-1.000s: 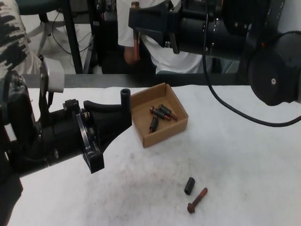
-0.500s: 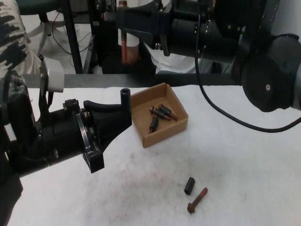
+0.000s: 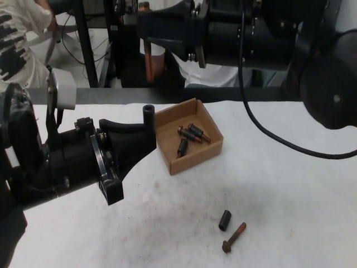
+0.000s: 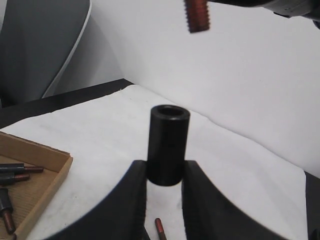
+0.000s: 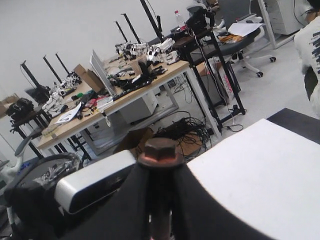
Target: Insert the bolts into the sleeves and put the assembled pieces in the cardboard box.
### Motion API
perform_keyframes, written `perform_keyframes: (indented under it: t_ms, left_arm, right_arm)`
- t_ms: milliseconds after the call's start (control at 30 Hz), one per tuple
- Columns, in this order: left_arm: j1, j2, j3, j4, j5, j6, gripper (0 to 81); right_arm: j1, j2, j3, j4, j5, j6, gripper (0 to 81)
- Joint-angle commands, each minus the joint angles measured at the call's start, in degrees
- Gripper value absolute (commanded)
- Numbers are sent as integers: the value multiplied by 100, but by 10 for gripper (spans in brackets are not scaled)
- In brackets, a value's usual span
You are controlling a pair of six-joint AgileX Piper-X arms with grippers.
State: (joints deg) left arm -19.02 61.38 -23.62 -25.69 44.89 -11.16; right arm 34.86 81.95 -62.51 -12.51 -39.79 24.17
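Note:
My left gripper [image 3: 148, 127] is shut on a black sleeve [image 3: 148, 113], held upright just left of the cardboard box [image 3: 196, 158]. In the left wrist view the sleeve [image 4: 168, 144] stands between my gripper's [image 4: 165, 175] fingers, open end up. My right gripper [image 3: 150, 40], high above it, is shut on a copper bolt [image 3: 149, 64] that hangs thread-down. The bolt's threaded tip [image 4: 197, 15] hovers above and slightly aside of the sleeve's mouth. Its hex head [image 5: 157, 152] sticks up above my right gripper's [image 5: 159, 185] fingers. Three assembled pieces [image 3: 189, 135] lie in the box.
A loose black sleeve [image 3: 225, 220] and a loose copper bolt [image 3: 233, 237] lie on the white bench cover near the front right. The box's corner [image 4: 50, 152] is close beside the left gripper. Beyond the bench's far edge stand chairs and a person.
My right arm has carried the bolt leftward, from over the box's back edge to above the held sleeve. The left arm and sleeve have stayed still.

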Motion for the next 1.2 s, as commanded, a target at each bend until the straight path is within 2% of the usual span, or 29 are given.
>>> perform_keyframes:
  t_ms: [0,400,1167]
  left_arm:
    - [5,-13,-33,-104,-24,-6,2]
    - [5,-13,-33,-595,-24,-347,2]
    - [5,-13,-33,-523,-24,-346,2]
  right_arm:
    - [-5,-118,-60,121,-44,-146,8]
    - [7,-126,-24,113,46,-296,8]
    - [276,125,-24,113,296,-494,8]
